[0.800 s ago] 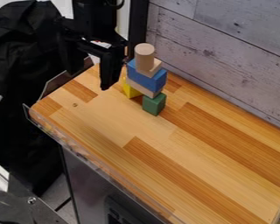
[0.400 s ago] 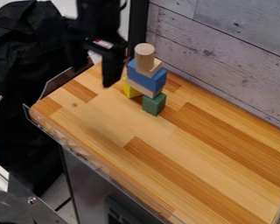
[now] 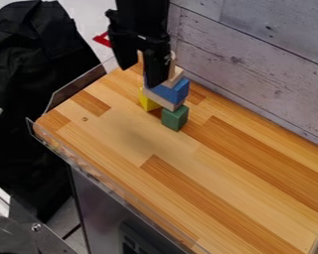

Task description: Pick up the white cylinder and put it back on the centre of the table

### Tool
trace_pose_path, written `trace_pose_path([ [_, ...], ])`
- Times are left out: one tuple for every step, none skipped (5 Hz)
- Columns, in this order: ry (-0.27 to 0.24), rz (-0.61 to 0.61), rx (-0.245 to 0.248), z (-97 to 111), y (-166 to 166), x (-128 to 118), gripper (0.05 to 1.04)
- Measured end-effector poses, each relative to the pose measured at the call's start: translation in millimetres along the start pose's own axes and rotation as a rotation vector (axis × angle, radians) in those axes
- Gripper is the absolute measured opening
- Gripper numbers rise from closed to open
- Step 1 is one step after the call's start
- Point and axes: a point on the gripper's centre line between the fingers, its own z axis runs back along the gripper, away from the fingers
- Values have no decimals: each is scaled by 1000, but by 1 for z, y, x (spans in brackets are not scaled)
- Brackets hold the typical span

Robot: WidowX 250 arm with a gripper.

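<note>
1. Black two-finger gripper, in the camera view: it hangs over the far part of the table, its fingers spread apart with nothing between them.
2. Pale wooden cylinder, the one the task calls white: a sliver shows at the three o'clock side of the nearer finger, which hides the rest. It appears to top a block stack; whether the finger touches it, I cannot tell.
3. Beneath, in descending order: a pale wooden piece, a blue block and a pale wooden slab. Lower down are a yellow block and a green block, the green one at the yellow's four o'clock.
4. The striped wooden table has this stack at eleven o'clock from its centre.
5. The step in hand is probably lining up the grasp. Best done high and slowly: centre the fingers around the cylinder's sides, clear of the pale piece, before lowering and closing.
6. Squeeze evenly, then lift straight up; a sideways nudge could topple the stack. Only once well above it, travel towards five o'clock and set the cylinder down upright.
</note>
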Motion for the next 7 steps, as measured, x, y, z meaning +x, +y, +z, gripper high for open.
trace_pose_path([
  [16, -7, 2, -6, 3, 7, 999],
  [26, 13, 26, -7, 11, 15, 999],
  [62, 44, 75, -9, 13, 21, 999],
  [88, 77, 105, -10, 13, 26, 999],
  [105, 75, 124, -12, 11, 29, 999],
  [121, 76, 118, -17, 10, 32, 999],
  [137, 99, 103, -24, 11, 30, 950],
])
